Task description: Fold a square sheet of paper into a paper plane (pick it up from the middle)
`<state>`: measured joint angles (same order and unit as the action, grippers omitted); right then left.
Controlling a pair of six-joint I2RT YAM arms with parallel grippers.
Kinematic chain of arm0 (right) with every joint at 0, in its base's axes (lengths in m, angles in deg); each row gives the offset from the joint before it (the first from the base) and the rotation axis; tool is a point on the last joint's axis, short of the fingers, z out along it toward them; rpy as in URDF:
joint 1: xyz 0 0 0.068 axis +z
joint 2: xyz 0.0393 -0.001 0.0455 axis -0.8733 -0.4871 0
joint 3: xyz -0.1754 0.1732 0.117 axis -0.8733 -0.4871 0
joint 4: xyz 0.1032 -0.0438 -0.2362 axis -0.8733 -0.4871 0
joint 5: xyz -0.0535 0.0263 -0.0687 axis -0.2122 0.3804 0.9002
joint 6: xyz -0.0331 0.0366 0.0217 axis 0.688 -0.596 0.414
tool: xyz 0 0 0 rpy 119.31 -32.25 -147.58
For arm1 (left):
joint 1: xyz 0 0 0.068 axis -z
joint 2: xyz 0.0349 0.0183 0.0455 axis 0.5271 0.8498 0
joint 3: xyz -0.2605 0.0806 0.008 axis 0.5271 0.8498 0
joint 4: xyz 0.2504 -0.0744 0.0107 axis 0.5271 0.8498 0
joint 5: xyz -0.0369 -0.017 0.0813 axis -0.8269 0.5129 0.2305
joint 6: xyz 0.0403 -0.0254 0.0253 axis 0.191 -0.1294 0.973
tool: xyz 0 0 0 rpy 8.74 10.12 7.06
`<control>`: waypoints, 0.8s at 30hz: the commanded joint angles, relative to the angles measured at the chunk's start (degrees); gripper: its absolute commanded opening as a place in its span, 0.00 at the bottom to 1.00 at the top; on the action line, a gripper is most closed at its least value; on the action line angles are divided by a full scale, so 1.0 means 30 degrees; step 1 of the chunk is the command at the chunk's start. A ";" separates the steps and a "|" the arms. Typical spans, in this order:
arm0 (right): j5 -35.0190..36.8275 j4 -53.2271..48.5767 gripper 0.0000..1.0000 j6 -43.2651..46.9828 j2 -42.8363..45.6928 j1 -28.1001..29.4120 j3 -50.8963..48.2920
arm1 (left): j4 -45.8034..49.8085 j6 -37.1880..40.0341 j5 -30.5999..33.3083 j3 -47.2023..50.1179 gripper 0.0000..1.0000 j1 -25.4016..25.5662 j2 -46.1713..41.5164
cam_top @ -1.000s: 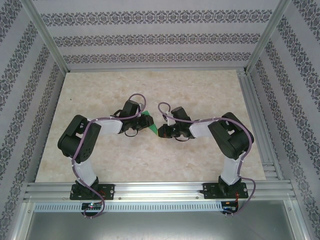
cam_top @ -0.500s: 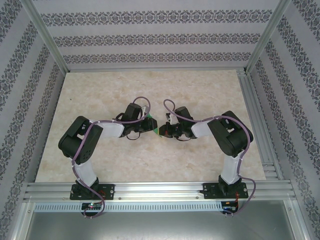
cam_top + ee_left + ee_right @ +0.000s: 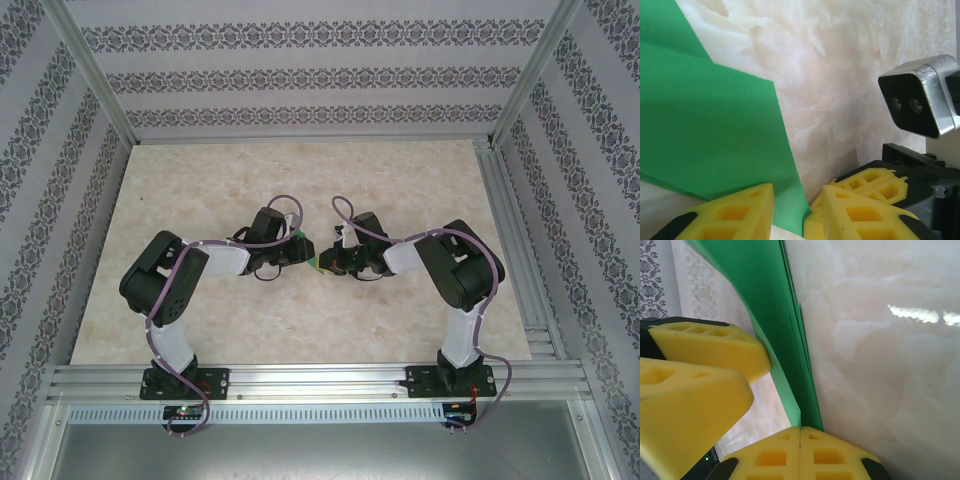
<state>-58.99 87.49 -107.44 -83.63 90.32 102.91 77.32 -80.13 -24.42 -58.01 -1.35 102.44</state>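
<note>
Left jaws parted, their yellow fingers (image 3: 735, 215) set either side of a lower corner of the green sheet (image 3: 705, 125) without clamping it. Right jaws clenched, fingertips (image 3: 825, 452) meeting along a seam with the sheet's edge pinched between them. The two sets of jaws face each other, almost touching, over the middle of the pale marbled surface (image 3: 200, 180), with the sheet between them. A crease crosses the sheet and its edge shows stacked layers, so folding is judged part done, with no finished dart yet. Step in hand: probably a shared hold or transfer ahead of the next crease. Next move: the left jaws must clamp squarely on the layers, beside the right grip, before either side pulls, as thin paper may slip or buckle. Whether the sheet touches the surface cannot be told.
</note>
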 commanded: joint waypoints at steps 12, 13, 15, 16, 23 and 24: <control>0.0249 -0.2152 0.11 0.1762 0.0068 -0.0215 0.0725 | 0.1564 -0.0454 0.2097 -0.0390 0.30 0.0160 0.0041; 0.0149 -0.2350 0.13 0.2157 0.0238 -0.0201 0.0799 | 0.1567 -0.0566 0.2135 -0.0382 0.30 0.0160 0.0073; -0.0110 -0.2570 0.15 0.2916 0.0514 -0.0143 0.0902 | 0.1653 -0.0864 0.2261 -0.0382 0.30 0.0182 0.0128; -0.0260 -0.2746 0.17 0.3356 0.0672 -0.0087 0.0932 | 0.1655 -0.1011 0.2331 -0.0354 0.30 0.0180 0.0134; 0.0458 -0.5113 0.18 0.6441 0.0824 0.0447 0.1721 | 0.2085 -0.1730 0.2683 -0.0524 0.30 0.0171 0.0163; 0.0670 -0.5372 0.18 0.6657 0.0735 0.0501 0.1816 | 0.2148 -0.1761 0.2717 -0.0520 0.30 0.0171 0.0143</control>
<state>-59.34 76.12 -93.39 -82.19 90.89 106.82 79.94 -83.89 -19.48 -58.86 -0.98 102.99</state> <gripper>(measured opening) 0.181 0.303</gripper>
